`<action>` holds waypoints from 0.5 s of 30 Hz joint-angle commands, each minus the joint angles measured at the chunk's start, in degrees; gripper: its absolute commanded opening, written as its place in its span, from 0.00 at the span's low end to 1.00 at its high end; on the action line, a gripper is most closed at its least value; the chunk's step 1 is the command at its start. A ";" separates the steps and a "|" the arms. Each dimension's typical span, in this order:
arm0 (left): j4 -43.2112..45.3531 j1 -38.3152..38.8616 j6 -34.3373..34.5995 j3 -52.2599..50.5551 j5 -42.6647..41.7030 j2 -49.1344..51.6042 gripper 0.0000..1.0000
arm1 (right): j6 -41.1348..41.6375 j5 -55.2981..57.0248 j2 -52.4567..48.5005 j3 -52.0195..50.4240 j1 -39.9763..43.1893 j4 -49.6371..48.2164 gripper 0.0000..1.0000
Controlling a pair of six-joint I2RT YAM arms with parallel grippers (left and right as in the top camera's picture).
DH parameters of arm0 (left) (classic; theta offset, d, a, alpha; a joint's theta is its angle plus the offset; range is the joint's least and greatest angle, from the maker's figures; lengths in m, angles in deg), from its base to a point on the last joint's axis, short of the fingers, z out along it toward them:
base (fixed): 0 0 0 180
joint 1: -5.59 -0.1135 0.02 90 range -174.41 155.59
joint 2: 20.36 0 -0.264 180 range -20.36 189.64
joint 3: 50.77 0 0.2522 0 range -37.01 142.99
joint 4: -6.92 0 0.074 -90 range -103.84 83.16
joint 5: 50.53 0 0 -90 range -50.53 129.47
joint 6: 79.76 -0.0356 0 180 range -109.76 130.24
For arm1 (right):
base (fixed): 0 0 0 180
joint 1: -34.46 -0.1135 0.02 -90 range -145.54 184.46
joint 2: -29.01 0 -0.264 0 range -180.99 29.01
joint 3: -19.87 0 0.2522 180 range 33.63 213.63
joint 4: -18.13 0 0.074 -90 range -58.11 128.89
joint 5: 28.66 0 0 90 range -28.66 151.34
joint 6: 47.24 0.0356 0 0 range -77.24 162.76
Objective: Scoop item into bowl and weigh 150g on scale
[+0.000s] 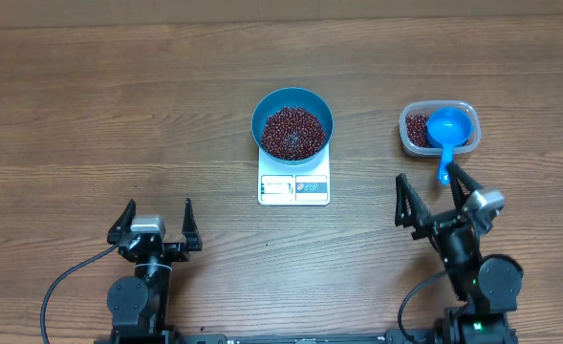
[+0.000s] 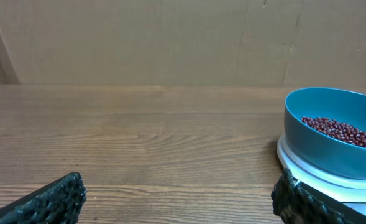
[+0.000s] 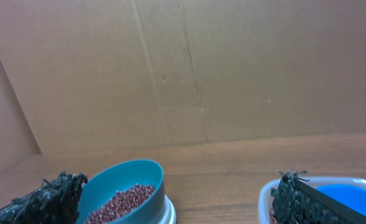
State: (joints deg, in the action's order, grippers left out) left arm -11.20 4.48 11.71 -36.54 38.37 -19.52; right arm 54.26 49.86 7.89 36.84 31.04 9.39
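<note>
Left gripper [image 1: 158, 206] (agape), bowl [image 2: 322, 140] seemingly half-full

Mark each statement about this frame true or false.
1. The bowl sits on the scale. True.
2. The bowl is empty. False: it holds beans.
3. The scoop rests in the tub. True.
4. The right gripper holds the scoop. False: it is open and holds nothing.
5. The left gripper is open. True.
</note>
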 commanded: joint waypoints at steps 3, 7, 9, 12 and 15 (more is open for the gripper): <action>-0.11 0.39 -0.83 -0.20 -0.42 -0.59 1.00 | -2.97 1.53 8.68 -2.75 0.07 7.32 1.00; -0.11 0.39 -0.83 -0.20 -0.42 -0.59 1.00 | -5.14 2.01 14.47 -2.75 0.17 14.84 1.00; -0.11 0.39 -0.83 -0.20 -0.39 -0.59 0.99 | -6.78 2.03 16.96 -2.75 0.20 18.51 1.00; -0.11 0.39 -0.83 -0.20 -0.39 -0.59 1.00 | -7.52 2.95 20.33 -2.75 0.28 24.04 1.00; -0.11 0.39 -0.83 -0.20 -0.42 -0.59 1.00 | -7.52 3.82 21.00 -2.75 0.55 26.71 1.00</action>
State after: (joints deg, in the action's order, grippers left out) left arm -11.23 4.48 11.69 -36.54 38.39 -19.52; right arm 48.12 51.98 27.89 34.69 31.11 35.23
